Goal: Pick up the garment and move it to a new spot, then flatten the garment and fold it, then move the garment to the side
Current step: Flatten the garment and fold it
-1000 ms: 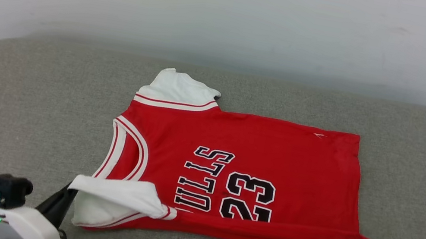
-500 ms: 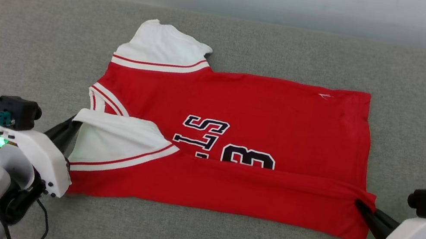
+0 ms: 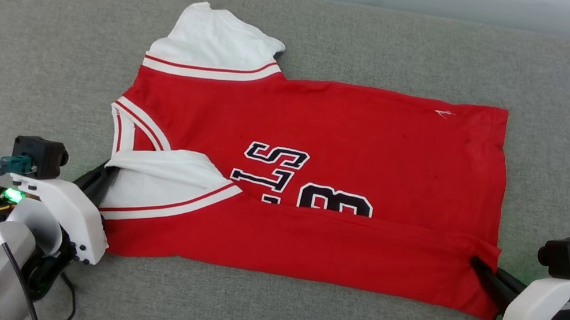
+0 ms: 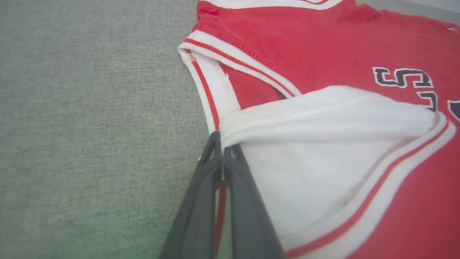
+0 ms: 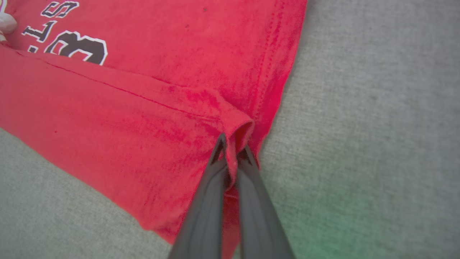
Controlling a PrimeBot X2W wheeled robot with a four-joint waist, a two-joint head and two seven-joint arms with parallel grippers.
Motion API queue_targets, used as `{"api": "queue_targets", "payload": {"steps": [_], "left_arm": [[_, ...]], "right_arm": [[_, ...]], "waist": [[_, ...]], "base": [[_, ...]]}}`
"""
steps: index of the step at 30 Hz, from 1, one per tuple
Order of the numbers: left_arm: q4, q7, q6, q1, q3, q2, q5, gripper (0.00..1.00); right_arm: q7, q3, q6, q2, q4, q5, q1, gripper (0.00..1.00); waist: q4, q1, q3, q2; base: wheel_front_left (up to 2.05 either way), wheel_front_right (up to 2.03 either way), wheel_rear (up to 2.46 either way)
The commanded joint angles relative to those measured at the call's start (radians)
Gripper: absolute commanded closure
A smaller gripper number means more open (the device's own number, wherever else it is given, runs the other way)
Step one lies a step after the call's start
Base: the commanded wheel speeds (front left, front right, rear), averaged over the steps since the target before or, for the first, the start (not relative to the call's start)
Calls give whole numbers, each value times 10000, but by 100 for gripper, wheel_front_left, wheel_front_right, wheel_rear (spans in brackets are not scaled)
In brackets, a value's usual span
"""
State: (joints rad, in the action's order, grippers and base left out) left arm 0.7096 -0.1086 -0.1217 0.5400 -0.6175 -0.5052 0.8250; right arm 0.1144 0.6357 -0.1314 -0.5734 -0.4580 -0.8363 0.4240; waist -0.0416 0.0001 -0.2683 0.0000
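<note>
The garment [image 3: 322,149] lies flat in the middle of the grey cushion [image 3: 17,48]. Its long axis runs side to side, parallel to the cushion's near edge, with the collar end toward my left and the hem toward my right. I hold one end of its near long edge in each pincer. My left pincer [image 3: 107,171] is clamped on the near white sleeve [image 3: 170,181], and in the left wrist view the fingertips [image 4: 215,144] are pressed together on the sleeve's corner. My right pincer [image 3: 477,265] is clamped on the near hem corner, and in the right wrist view a small roll of red cloth is pinched between its tips [image 5: 220,144]. That edge is lifted and turned over into a red flap [image 3: 305,245], whose leading edge crosses the lower half of the black lettering [image 3: 305,178]. What matters now is that the whole uncovered body of the garment lies beyond both pincers, toward the cushion's far edge. The far sleeve [image 3: 217,45] sticks out at the far left. As I judge it, the fold needs both arms to travel away from me at the same rate, square to that long axis. Neither arm is nearer than the other. Each has its own end, so any lag on one side would skew the crease.
</note>
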Motion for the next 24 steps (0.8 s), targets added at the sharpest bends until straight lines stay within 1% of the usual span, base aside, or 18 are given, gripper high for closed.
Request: {"api": "queue_targets", "payload": {"steps": [1, 2, 3, 4, 10, 12, 14, 17, 22, 24], "left_arm": [[231, -37, -40, 40, -165, 106, 60, 100], [310, -111, -55, 84, -185, 127, 67, 100], [372, -194, -58, 124, -212, 148, 94, 69], [442, -272, -65, 164, -244, 158, 75, 0], [425, -463, -77, 308, -518, 8, 33, 0], [303, -320, -80, 329, -636, -111, 38, 0], [87, 37, -83, 336, -784, -234, 159, 0], [-398, 928, -84, 413, -1048, -554, 498, 0], [-1382, 3083, -80, 560, -1681, -1284, 1118, 0], [-1722, 3932, -81, 683, -1887, -1493, 1310, 0]], "right_arm": [[-43, 149, 15, 117, -187, -4, 8, 100], [-122, 125, 15, 144, -240, -57, 3, 98], [-220, 83, 15, 154, -277, -93, -12, 60], [-346, 27, 15, 152, -279, -90, -33, 0], [-1014, -443, 15, -125, -124, 76, -479, 0], [-1114, -647, 14, -247, -13, 193, -684, 0], [-1147, -838, 14, -339, 137, 327, -886, 0], [-1081, -1169, 14, -448, 356, 588, -1137, 0], [-770, -1659, 14, -278, 714, 978, -1503, 0], [-650, -1829, 12, -173, 864, 1135, -1633, 0]], "waist": [[45, -1, 102, 0], [76, -1, 171, 0], [108, -1, 253, 0], [148, -1, 355, 0], [417, -1, 1156, 0], [505, -1, 1408, 0], [563, -1, 1633, 0], [639, -1, 1907, 0], [689, -1, 2196, 0], [699, -1, 2252, 0]], "base": [[0, 0, 0], [0, 0, 0], [0, 0, 0], [0, 0, 0], [0, 0, 0], [0, 0, 0], [0, 0, 0], [0, 0, 0], [0, 0, 0], [0, 0, 0]]}}
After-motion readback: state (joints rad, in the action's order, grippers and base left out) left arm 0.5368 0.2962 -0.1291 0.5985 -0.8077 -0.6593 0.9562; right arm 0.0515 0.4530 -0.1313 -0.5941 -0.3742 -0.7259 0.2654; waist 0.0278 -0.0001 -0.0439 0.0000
